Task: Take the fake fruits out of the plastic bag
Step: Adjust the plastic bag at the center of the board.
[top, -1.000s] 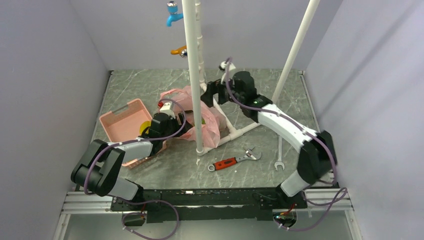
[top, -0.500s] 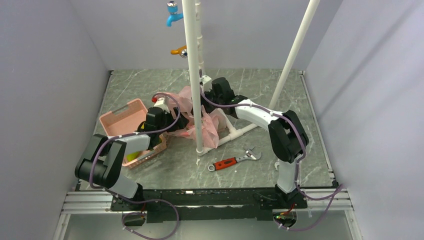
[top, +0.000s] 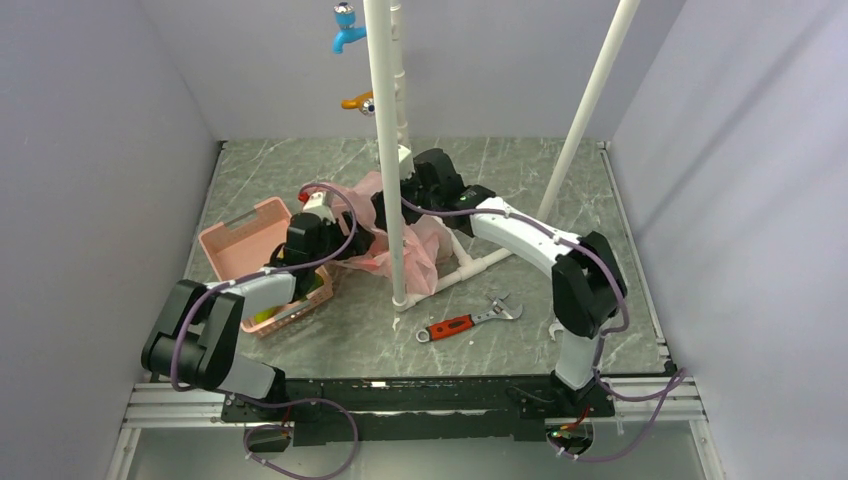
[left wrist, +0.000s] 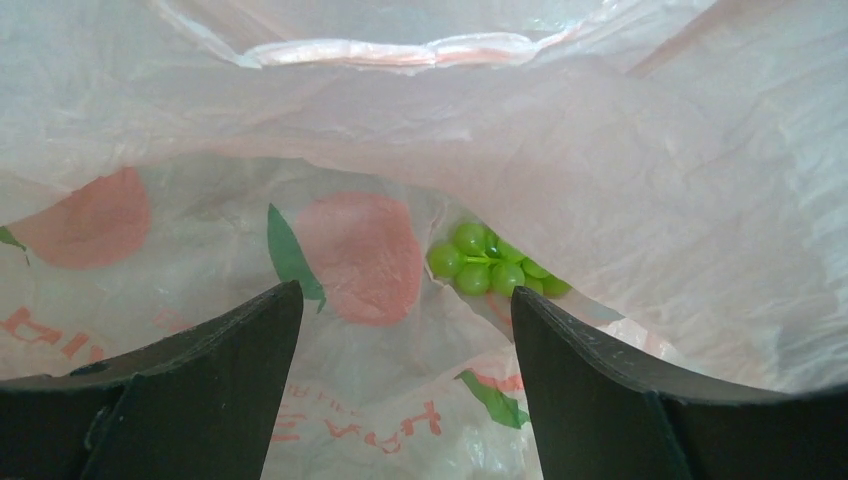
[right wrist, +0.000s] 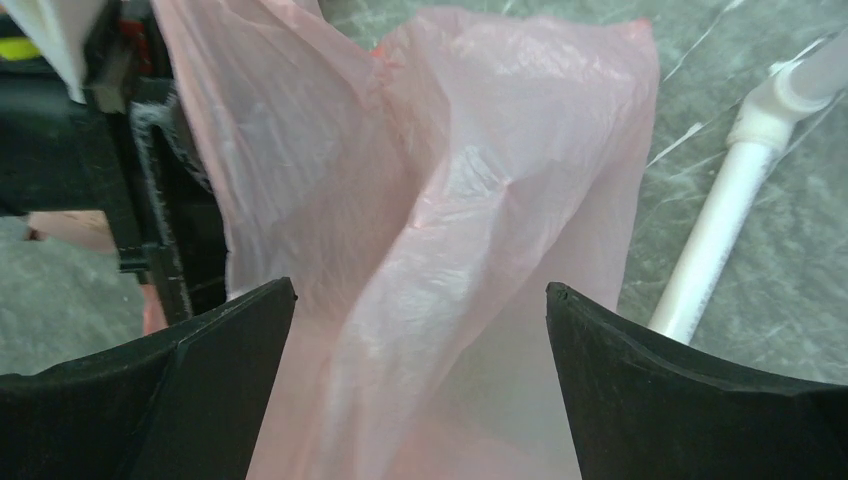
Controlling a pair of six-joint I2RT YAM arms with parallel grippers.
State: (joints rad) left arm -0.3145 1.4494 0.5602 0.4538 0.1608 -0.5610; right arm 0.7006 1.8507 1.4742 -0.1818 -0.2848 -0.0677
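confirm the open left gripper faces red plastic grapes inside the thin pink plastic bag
No: the small round plastic grapes are green, not red, per the left wrist view. The open left gripper does face them inside the pink plastic bag.

White-and-black arms (top: 520, 228); purple cables (top: 440, 212)

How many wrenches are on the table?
2. A red-handled adjustable metal wrench lies mid-table; a slim silver metal wrench lies right of it, partly behind the right arm.

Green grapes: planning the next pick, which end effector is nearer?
Left. The left end effector faces the grapes inside the bag; the right end effector hovers outside it.
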